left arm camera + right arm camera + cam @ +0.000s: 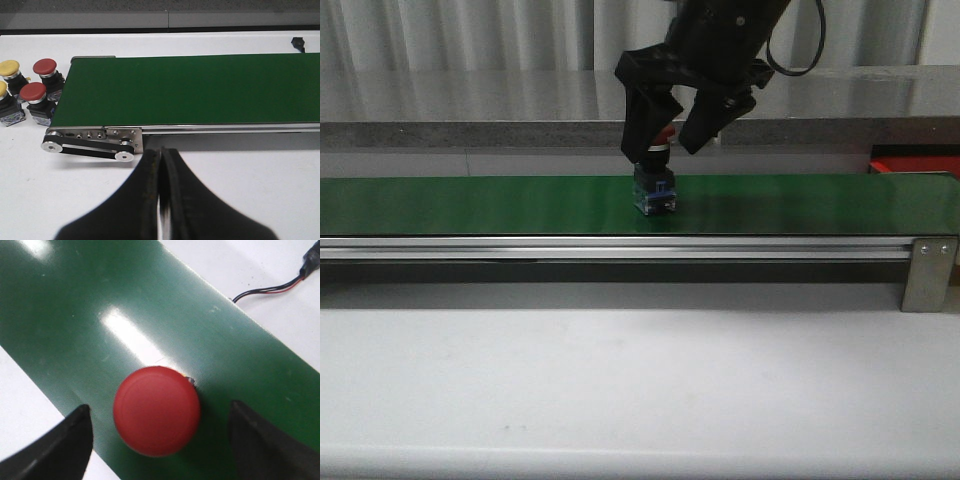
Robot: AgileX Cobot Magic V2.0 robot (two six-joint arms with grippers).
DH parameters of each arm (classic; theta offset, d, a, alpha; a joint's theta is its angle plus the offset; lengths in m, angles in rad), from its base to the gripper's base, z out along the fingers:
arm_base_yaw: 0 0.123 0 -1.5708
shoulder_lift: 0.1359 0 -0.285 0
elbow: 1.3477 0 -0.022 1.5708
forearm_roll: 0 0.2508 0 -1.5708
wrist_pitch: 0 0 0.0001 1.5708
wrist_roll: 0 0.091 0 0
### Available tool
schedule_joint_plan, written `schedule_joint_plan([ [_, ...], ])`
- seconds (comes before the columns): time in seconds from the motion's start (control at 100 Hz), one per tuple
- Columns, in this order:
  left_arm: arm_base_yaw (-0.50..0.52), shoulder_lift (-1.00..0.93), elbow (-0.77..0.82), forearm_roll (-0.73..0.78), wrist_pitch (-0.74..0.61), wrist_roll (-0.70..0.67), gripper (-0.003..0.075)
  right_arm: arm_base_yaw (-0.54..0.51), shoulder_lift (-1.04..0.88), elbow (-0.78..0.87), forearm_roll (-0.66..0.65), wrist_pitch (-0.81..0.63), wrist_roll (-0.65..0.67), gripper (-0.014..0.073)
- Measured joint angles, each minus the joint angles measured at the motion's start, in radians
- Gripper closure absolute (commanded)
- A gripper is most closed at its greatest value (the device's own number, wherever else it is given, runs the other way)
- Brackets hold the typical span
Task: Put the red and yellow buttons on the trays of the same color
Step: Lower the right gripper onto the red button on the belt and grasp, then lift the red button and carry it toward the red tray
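Note:
A red button [655, 192] stands upright on the green belt [470, 205], its red cap [157, 411] facing my right wrist camera. My right gripper [666, 148] is open and straddles the cap, one finger on each side, neither touching it. Off the belt's far end, two more red buttons [44, 66] [33, 91] and two yellow buttons [9, 68] [1, 89] stand on the white table. My left gripper [160, 152] is shut and empty, hovering over the table beside the belt's roller end. A corner of the red tray [915, 163] shows at the right behind the belt. No yellow tray is in view.
The belt's aluminium side rail [620, 248] and end bracket [928, 272] run along its front. A black and red cable [270, 290] lies on the table beyond the belt. A grey ledge [470, 130] runs behind the belt.

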Motion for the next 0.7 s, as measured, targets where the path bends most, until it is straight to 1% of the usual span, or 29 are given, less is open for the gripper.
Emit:
schedule_joint_plan([
  [0.31, 0.000, 0.000, 0.000, 0.000, 0.000, 0.000, 0.0741, 0.000, 0.000, -0.002, 0.000, -0.006, 0.004, 0.0083],
  [0.38, 0.000, 0.000, 0.000, 0.000, 0.000, 0.000, 0.0741, 0.000, 0.000, -0.002, 0.000, -0.006, 0.006, 0.0153],
  [0.45, 0.000, 0.000, 0.000, 0.000, 0.000, 0.000, 0.0741, 0.000, 0.000, -0.002, -0.003, -0.008, 0.016, 0.0272],
  [0.5, 0.000, 0.000, 0.000, 0.000, 0.000, 0.000, 0.0741, 0.000, 0.000, -0.004, -0.011, -0.008, 0.035, 0.0375],
  [0.57, 0.000, 0.000, 0.000, 0.000, 0.000, 0.000, 0.0741, 0.000, 0.000, -0.004, -0.024, -0.005, 0.055, 0.0475],
  [0.62, 0.000, 0.000, 0.000, 0.000, 0.000, 0.000, 0.0741, 0.000, 0.000, -0.004, -0.033, -0.001, 0.067, 0.0508],
  [0.7, 0.000, 0.000, 0.000, 0.000, 0.000, 0.000, 0.0741, -0.002, 0.000, -0.008, -0.047, 0.012, 0.080, 0.0514],
])
